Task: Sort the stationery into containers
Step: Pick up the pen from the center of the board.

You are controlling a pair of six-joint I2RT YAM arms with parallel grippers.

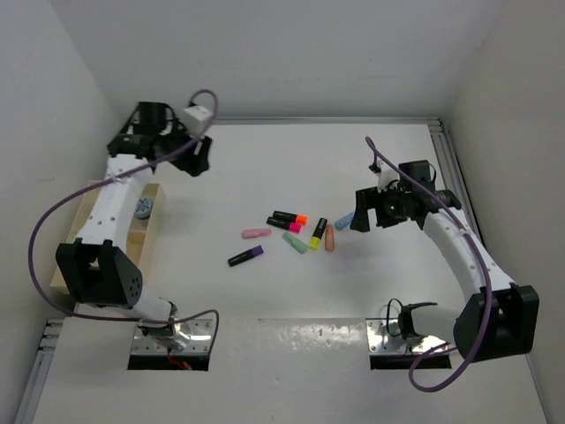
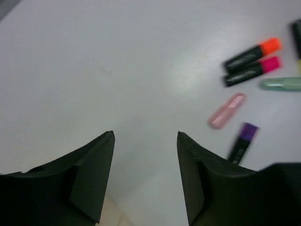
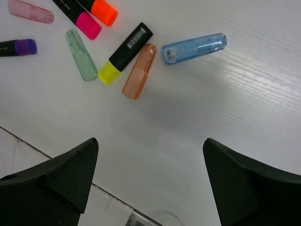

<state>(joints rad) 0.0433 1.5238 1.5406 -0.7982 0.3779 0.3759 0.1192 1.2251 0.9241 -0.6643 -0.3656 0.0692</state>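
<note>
Seen overhead, the wooden tray [image 1: 152,237] is sitting at frame left, holding one patterned roll [image 1: 144,208]; highlighters [image 1: 289,217] and stubs [image 1: 256,233] are lying mid-frame. Left wrist: left gripper [image 2: 146,134] is gaping, empty. Right wrist: right gripper [image 3: 150,141] is hanging open, empty, below the blue stub [image 3: 194,48].

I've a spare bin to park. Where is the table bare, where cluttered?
Bare: the far table between the left gripper and right gripper, and the near strip between highlighters and arm bases. Crowded: the middle, highlighters and pastel stubs together.

Highlighters [image 1: 289,217], pastel stubs [image 1: 256,233] clustered on table [image 1: 291,159]; patterned roll [image 1: 144,208] in wooden tray [image 1: 153,234].
</note>
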